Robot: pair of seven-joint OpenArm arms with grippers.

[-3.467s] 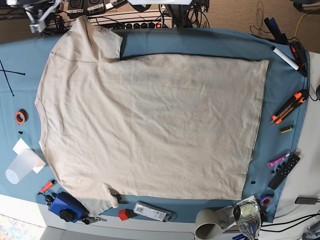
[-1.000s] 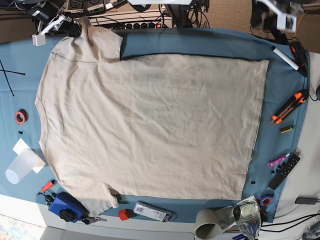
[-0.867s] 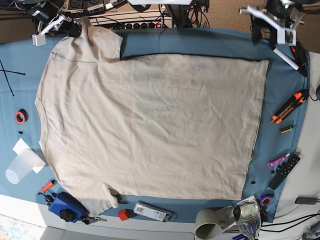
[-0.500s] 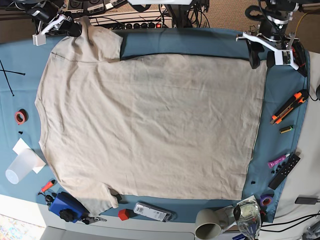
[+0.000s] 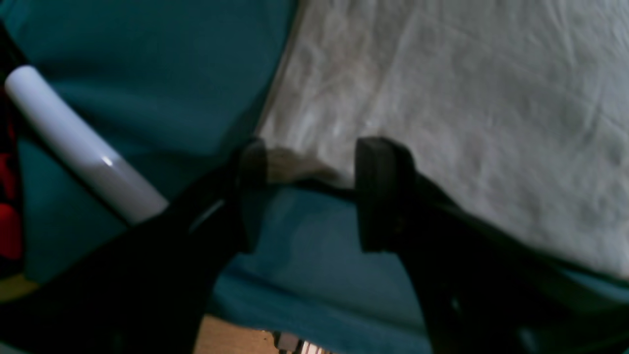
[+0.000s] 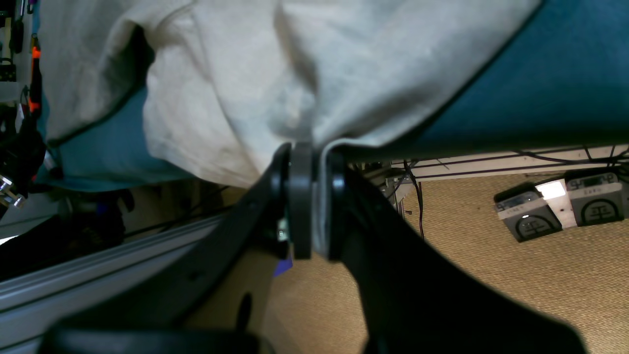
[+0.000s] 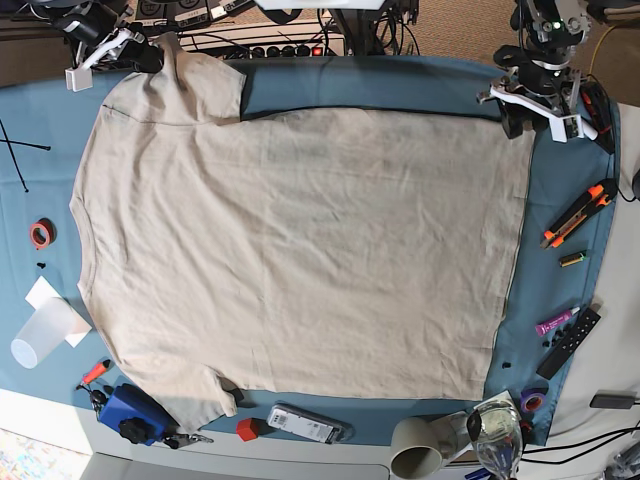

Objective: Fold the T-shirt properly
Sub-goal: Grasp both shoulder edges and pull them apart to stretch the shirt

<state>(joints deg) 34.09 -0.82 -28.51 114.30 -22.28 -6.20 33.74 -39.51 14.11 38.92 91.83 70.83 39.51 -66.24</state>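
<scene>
The beige T-shirt point(image 7: 300, 250) lies flat on the blue-teal cloth point(image 7: 400, 85), neck end at the left and hem at the right. My left gripper point(image 7: 528, 122) is above the hem's far right corner. In the left wrist view it point(image 5: 314, 196) is open, with that corner of the T-shirt point(image 5: 295, 167) below its fingers point(image 5: 378, 191). My right gripper point(image 7: 148, 55) is at the far left sleeve. The right wrist view shows it point(image 6: 312, 196) shut on a pinched fold of the T-shirt point(image 6: 236, 73) at the table's edge.
A white marker point(image 7: 570, 117) lies just right of the left gripper, also seen beside it as the white marker point(image 5: 73, 142). An orange cutter point(image 7: 578, 212) and a remote point(image 7: 570, 342) lie along the right edge. A plastic cup point(image 7: 40, 335), a blue object point(image 7: 130, 412) and a mug point(image 7: 418, 448) sit near the front.
My left arm came in from the top right, moved across to the hem corner and opened its jaws wider. The right gripper moved onto the sleeve and closed its jaws.
</scene>
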